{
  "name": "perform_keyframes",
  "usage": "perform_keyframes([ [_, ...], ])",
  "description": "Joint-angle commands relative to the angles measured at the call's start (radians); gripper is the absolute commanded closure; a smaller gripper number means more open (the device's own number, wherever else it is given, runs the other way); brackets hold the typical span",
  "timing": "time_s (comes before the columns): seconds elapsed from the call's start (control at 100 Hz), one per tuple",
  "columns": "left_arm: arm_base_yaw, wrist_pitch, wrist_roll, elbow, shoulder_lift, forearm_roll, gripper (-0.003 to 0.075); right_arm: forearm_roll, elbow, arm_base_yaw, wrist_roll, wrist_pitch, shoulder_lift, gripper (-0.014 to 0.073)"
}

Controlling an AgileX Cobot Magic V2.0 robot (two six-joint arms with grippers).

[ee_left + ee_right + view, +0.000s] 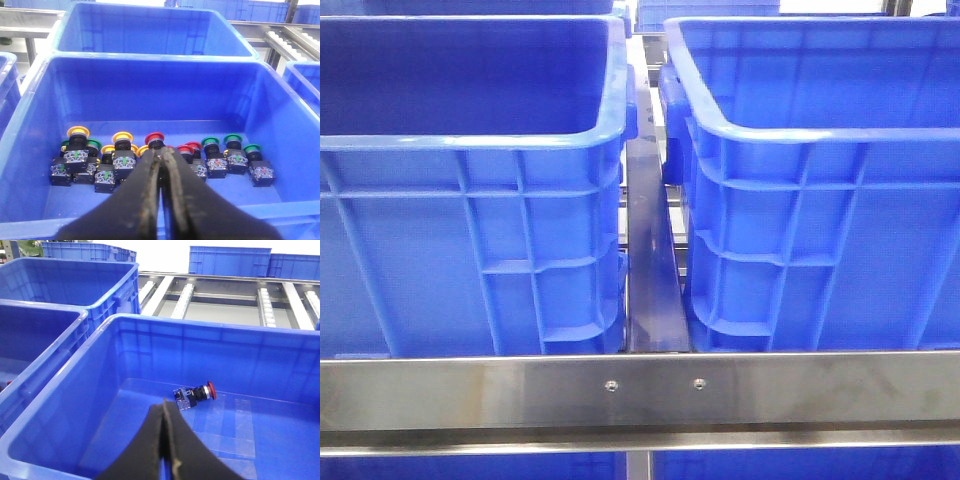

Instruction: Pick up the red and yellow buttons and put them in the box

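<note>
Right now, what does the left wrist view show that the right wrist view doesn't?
Only the left wrist view shows a blue bin holding a row of push buttons: yellow, red and green, with the left gripper shut above them. Only the right wrist view shows a bin with a single red button lying on its side, below the shut right gripper. Both show blue bins.

Right tool (pixel 166 440): I see jaws closed, empty, above box (pixel 280 355).
Box floor: one red button (pixel 196 394) on its side.
</note>
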Motion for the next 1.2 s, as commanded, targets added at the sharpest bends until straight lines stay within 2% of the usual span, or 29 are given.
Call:
perform_keyframes([
  [0.0, 0.002, -0.085, 0.0, -0.026, 0.012, 0.005, 0.0689, 0.01, -0.028, 0.003, -0.009, -0.036, 0.002, 0.0661],
  [0.1, 0.002, -0.085, 0.0, -0.026, 0.012, 0.005, 0.0554, 0.01, -0.028, 0.003, -0.009, -0.03, 0.002, 0.0661],
  [0.2, 0.002, -0.085, 0.0, -0.026, 0.012, 0.005, 0.0369, 0.01, -0.028, 0.003, -0.009, -0.03, 0.002, 0.0661],
  [0.27, 0.002, -0.085, 0.0, -0.026, 0.012, 0.005, 0.0302, 0.01, -0.028, 0.003, -0.009, -0.03, 0.002, 0.0661],
  [0.46, 0.002, -0.087, 0.0, -0.026, 0.043, 0.013, 0.0298, 0.01, -0.028, 0.003, -0.009, -0.03, 0.002, 0.0661],
  [0.6, 0.002, -0.092, 0.0, -0.062, 0.145, 0.013, 0.0298, 0.01, -0.028, 0.003, -0.009, -0.03, 0.002, 0.0661],
  [0.79, 0.002, -0.051, -0.007, -0.213, 0.405, 0.013, 0.0297, 0.01, -0.028, 0.003, -0.009, -0.03, 0.002, 0.0661],
  [1.01, 0.003, 0.072, -0.011, -0.44, 0.722, 0.017, 0.0297, 0.01, -0.028, 0.003, -0.009, -0.029, 0.002, 0.0661],
  [1.19, 0.048, 0.128, -0.011, -0.553, 0.945, 0.017, 0.0298, 0.01, -0.028, 0.003, -0.009, -0.027, 0.002, 0.0661],
])
